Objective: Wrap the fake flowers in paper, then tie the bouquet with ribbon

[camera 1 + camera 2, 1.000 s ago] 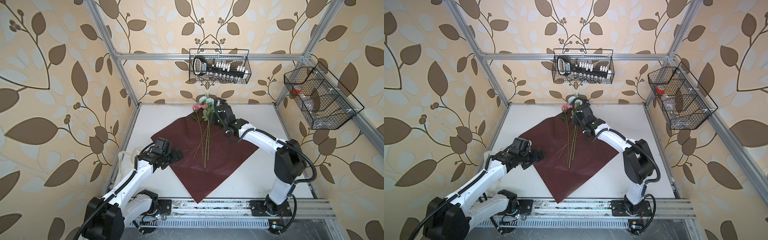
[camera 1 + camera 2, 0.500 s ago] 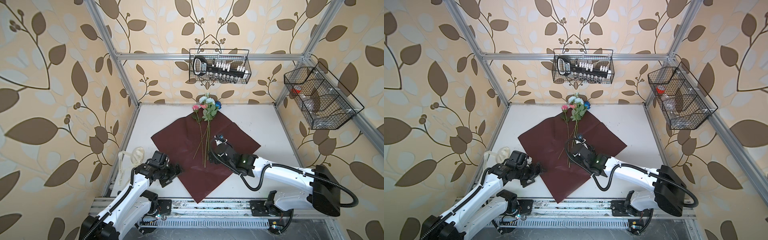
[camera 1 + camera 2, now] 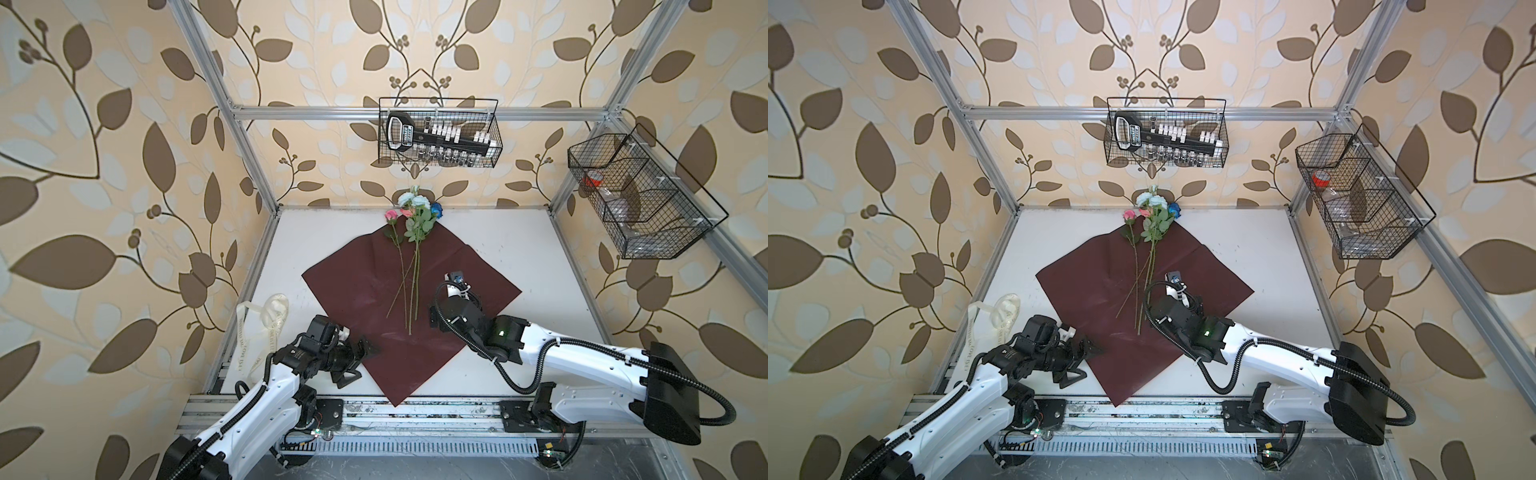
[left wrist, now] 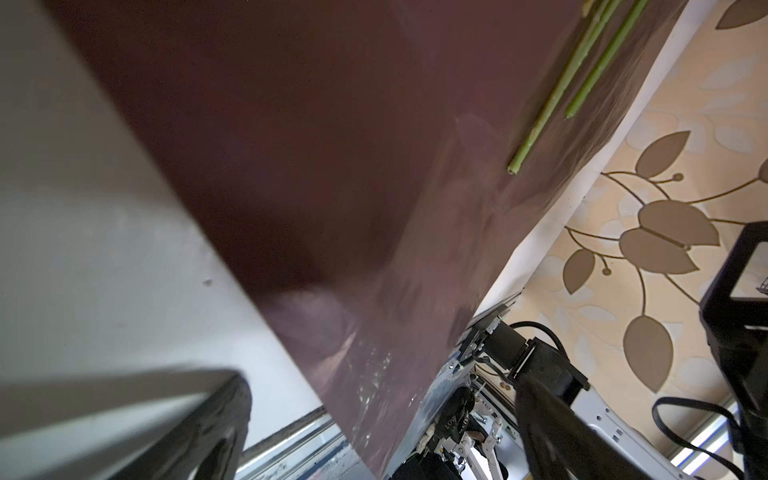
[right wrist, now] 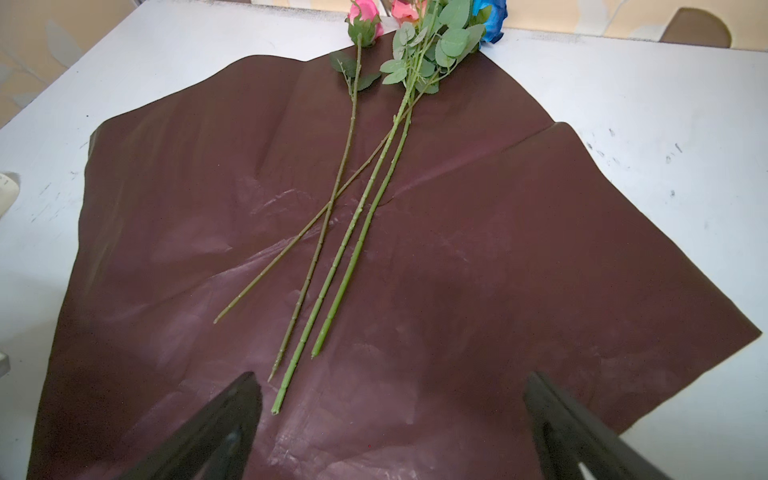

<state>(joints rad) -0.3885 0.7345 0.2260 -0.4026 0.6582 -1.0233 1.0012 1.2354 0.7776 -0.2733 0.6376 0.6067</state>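
In both top views the bouquet lies loose on the sheet, blooms past its far corner and stems running towards the near side. The left pincer gapes at the sheet's near-left edge, holding nothing. The right pincer sits just right of the stem ends, its tips tucked under the wrist here. The ribbon is untouched, near the left edge of the surface, and its print is too small to read.

On the left wrist view the fingers are spread wide with the sheet's edge between them. Only a few stem ends show; the blooms are cut off.

On the right wrist view the fingers are wide apart and empty. Four stems fan out, one crossing the others, and the longest ends just beside a finger. The dark-blue bloom is half hidden behind leaves.

Gathering looks like the job now. I'd sweep the splayed stems together low down and pinch all four at once. They're thin, likely to roll on that slick sheet, and the stray pink one could easily be missed.
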